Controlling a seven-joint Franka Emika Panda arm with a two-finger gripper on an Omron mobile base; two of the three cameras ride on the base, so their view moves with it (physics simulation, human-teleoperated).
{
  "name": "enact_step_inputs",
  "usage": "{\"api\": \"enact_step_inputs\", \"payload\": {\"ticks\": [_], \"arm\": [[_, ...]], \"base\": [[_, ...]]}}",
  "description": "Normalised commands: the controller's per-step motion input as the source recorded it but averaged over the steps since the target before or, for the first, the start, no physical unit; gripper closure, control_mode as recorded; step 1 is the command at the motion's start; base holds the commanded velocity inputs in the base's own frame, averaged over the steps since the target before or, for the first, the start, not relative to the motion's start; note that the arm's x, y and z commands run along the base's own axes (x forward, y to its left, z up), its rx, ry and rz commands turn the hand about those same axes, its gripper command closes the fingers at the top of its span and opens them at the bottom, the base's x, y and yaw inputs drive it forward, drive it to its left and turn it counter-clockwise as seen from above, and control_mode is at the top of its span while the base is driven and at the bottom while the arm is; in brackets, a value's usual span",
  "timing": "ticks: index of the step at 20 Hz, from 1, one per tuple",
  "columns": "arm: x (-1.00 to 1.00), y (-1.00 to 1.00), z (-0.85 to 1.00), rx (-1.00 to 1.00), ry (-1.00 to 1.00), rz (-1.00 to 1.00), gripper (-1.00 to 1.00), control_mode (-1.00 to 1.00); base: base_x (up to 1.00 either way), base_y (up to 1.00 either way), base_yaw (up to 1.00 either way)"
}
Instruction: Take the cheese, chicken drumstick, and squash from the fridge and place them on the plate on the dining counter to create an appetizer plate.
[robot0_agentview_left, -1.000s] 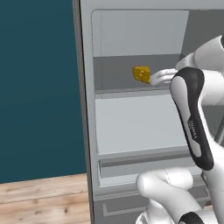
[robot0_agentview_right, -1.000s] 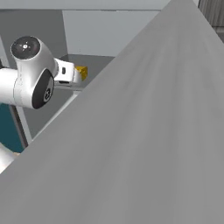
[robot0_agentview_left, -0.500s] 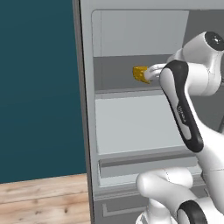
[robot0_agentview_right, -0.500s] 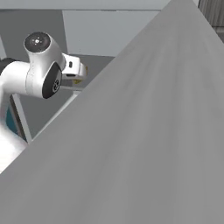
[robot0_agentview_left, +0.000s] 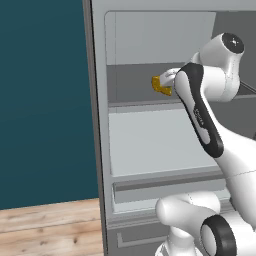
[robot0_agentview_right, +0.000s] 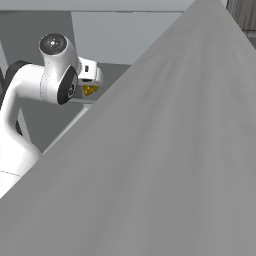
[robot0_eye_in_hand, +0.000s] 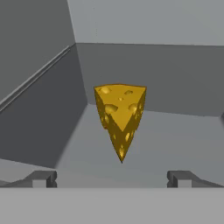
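Note:
The cheese (robot0_eye_in_hand: 120, 113), a yellow wedge with holes, stands on the upper shelf (robot0_agentview_left: 145, 102) of the open fridge (robot0_agentview_left: 150, 40). In the hand view it lies straight ahead, centred between the fingertips (robot0_eye_in_hand: 41, 178) and beyond them, untouched. My gripper (robot0_eye_in_hand: 111, 178) is open with nothing between its fingers. From the left base view the white hand of the gripper (robot0_agentview_left: 169, 78) reaches onto the shelf and partly covers the cheese (robot0_agentview_left: 160, 86) from the right. The right base view shows the gripper (robot0_agentview_right: 91, 80) just above the cheese (robot0_agentview_right: 90, 90).
The fridge's pale walls close in on the left and back of the shelf. Below it is a second shelf (robot0_agentview_left: 155, 145) and a drawer (robot0_agentview_left: 165, 184). A large grey panel (robot0_agentview_right: 175, 150) close to the camera hides most of the right base view. Wooden floor (robot0_agentview_left: 45, 230) lies at lower left.
The arm has swung up and to the left, bringing the hand along the shelf from beside the cheese to right at it. The jaws have stayed open; the cheese has not moved.

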Motion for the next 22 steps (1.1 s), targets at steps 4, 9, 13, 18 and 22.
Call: {"api": "enact_step_inputs", "payload": {"ticks": [4, 9, 13, 18, 22], "arm": [[0.40, 0.00, 0.00, -0.01, 0.00, 0.00, -1.00, -1.00], [0.41, 0.00, 0.00, -0.01, 0.00, 0.00, -1.00, -1.00], [0.43, 0.03, -0.06, -0.05, 0.03, 0.00, -1.00, -1.00], [0.41, 0.10, -0.21, -0.10, 0.10, 0.00, -1.00, -1.00], [0.41, 0.14, -0.20, -0.10, 0.11, 0.00, -1.00, -1.00]], "base": [[0.00, 0.00, 0.00], [0.00, 0.00, 0.00], [0.00, 0.00, 0.00], [0.00, 0.00, 0.00], [0.00, 0.00, 0.00]]}}
